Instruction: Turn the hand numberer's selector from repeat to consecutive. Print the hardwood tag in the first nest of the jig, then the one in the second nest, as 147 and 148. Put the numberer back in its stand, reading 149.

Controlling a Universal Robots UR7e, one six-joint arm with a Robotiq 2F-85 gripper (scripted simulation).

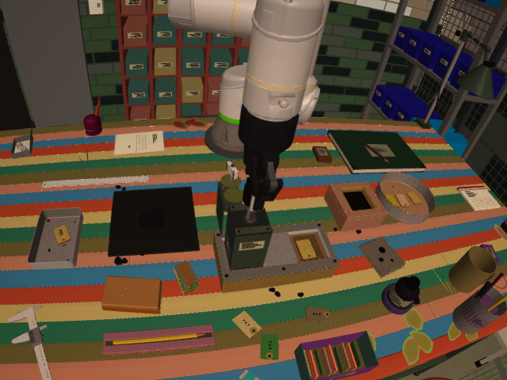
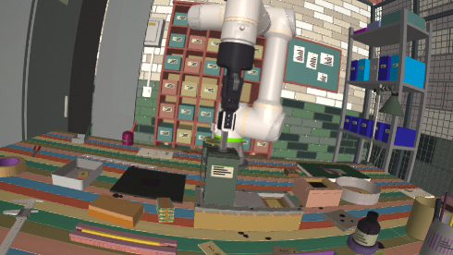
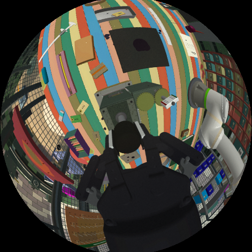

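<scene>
My gripper (image 1: pixel 252 200) (image 2: pixel 225 124) (image 3: pixel 126 134) is above the left end of the jig, pointing down. The black knob (image 3: pixel 126 137) on the hand numberer's plunger is clamped in its closed fingers. The green numberer (image 1: pixel 247 237) (image 2: pixel 222 177) (image 3: pixel 118 107) stands upright over the first nest of the jig (image 1: pixel 275 257) (image 2: pixel 246 210). That nest and its tag are hidden under it. The second nest holds a hardwood tag (image 1: pixel 306 248) (image 2: pixel 274 202) lying flat. The selector (image 1: pixel 232 170) (image 3: pixel 169 101), a small white lever, sits by two toothed wheels on the numberer's far side. The empty stand (image 1: pixel 355 204) (image 2: pixel 317 191) is right of the jig.
The jig's raised rim surrounds the numberer's base. A black ink pad (image 1: pixel 152 220) lies left of the jig. A round tray (image 1: pixel 405 201) with spare tags sits beyond the stand. A grey tray (image 1: pixel 56 237) with one tag is far left. Loose tags and ink drops lie along the front.
</scene>
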